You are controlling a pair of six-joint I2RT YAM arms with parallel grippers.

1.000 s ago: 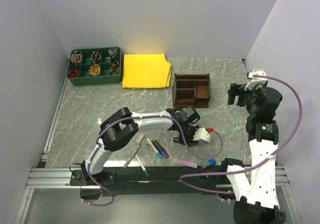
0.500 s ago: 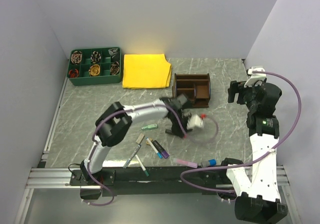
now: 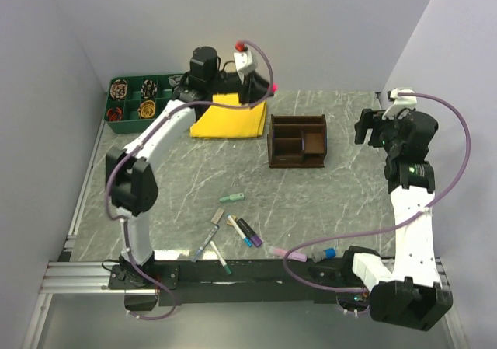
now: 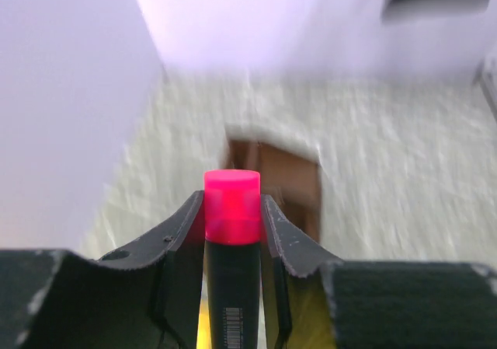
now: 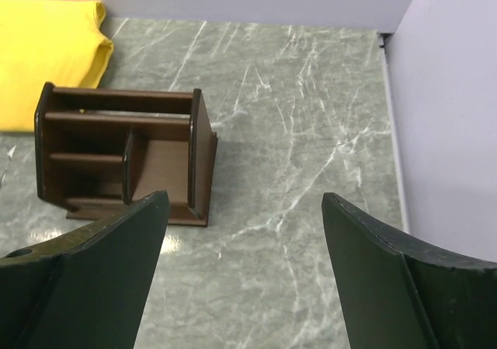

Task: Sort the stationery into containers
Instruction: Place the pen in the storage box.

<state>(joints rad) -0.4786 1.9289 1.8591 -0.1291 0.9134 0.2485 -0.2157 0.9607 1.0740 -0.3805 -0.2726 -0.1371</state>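
Honestly, the left gripper is clamped on the pink-capped marker, high over the yellow cloth, well apart from the organiser; a fast swing could fling it or miss a compartment; right gripper hangs wide apart, empty.

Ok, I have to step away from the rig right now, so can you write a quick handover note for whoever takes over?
Left gripper: shut on a pink-capped marker, raised high, left of the organiser in the top view.
Right gripper: open, empty, hovering right of the wooden organiser.
Done: nothing sorted that I can see; the organiser's visible compartments look empty.
Left: drop in the held marker, then the green marker, the cluster of markers and the two markers by the near edge.
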